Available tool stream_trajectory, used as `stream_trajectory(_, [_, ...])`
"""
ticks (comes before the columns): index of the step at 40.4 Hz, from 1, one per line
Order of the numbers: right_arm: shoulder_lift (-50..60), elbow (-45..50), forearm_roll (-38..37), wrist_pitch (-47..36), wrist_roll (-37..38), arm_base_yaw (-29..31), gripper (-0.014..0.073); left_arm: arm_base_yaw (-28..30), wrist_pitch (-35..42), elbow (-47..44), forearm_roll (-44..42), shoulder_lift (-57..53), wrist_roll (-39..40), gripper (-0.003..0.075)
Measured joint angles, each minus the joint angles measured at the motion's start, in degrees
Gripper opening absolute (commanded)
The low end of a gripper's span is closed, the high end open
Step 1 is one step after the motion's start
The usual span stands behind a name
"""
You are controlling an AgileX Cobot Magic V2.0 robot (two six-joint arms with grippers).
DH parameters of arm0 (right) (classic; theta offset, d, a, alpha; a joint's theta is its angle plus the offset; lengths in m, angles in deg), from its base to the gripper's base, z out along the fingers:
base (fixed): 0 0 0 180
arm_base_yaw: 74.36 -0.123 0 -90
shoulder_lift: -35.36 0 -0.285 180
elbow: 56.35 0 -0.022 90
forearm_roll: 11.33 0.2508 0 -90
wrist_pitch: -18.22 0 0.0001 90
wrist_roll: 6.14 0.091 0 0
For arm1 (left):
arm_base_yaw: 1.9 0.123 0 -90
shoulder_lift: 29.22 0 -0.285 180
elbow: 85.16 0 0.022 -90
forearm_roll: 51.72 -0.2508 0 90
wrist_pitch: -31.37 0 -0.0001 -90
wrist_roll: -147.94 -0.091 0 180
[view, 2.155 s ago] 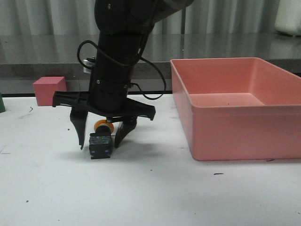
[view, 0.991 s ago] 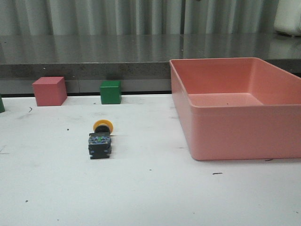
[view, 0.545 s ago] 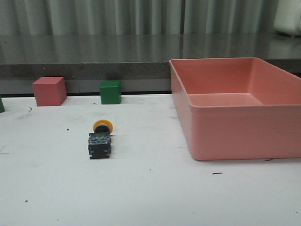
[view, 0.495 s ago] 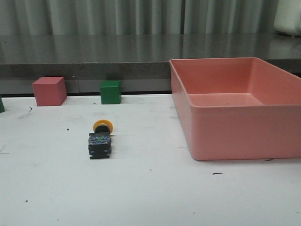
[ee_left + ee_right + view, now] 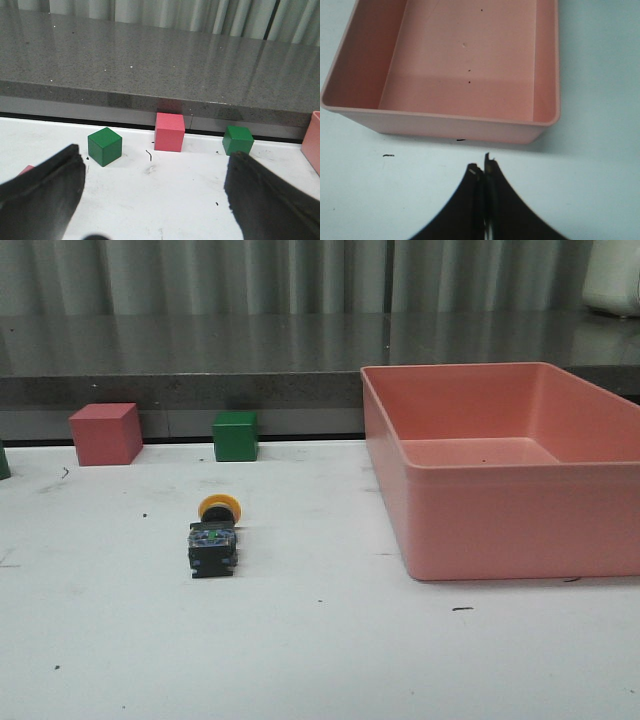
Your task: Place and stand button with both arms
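Note:
The button [image 5: 213, 536] lies on its side on the white table in the front view, black base toward me, yellow cap [image 5: 219, 507] pointing away. No arm shows in the front view. In the left wrist view my left gripper [image 5: 156, 165] is open wide and empty above bare table; the button is out of that view. In the right wrist view my right gripper [image 5: 483, 167] is shut with nothing between its fingers, hovering over the table just in front of the pink bin [image 5: 445, 131].
A large pink bin [image 5: 500, 530] stands on the right of the table. At the back edge stand a pink cube [image 5: 104, 433] and a green cube [image 5: 235, 435]. The left wrist view shows the pink cube [image 5: 169, 131] between two green cubes [image 5: 105, 146] [image 5: 238, 139].
The right arm, which stood open over the button 2.2 s ago, has withdrawn out of the front view. The button lies where it was. Nothing on the table has moved in the last second.

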Motion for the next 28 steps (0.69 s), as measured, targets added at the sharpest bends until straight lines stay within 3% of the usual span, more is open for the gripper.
stream_trajectory(13, [23.00, 14.93, -0.09, -14.70, -0.03, 0.00, -0.0061, 0.00, 0.00, 0.00, 0.00, 0.00, 0.00, 0.0547])
stream_trajectory(28, [31.24, 15.80, -0.09, -15.25, -0.13, 0.00, -0.0061, 0.00, -0.04, 1.27, 0.00, 1.48, 0.00, 0.0547])
